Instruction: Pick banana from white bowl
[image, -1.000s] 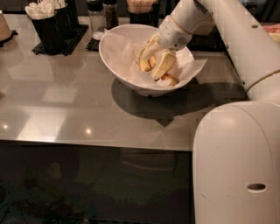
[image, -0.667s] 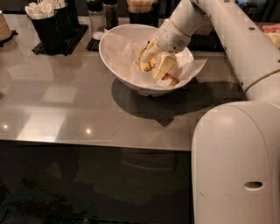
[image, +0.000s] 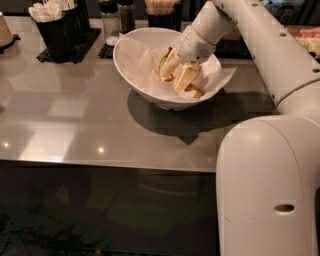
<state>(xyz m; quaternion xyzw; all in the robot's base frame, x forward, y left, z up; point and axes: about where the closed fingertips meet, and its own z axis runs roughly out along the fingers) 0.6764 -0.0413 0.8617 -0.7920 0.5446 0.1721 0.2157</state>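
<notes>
The claw (image: 176, 75) sits deep in the white bowl (image: 131, 59) at the banana (image: 194, 90), its opening not discernible; a lift may snag the paper liner (image: 142, 70), tipping the bowl on the surface (image: 75, 120).

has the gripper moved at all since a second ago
No, not noticeably. The gripper sits at the same spot inside the white bowl, level with the right half of its rim as before.
</notes>
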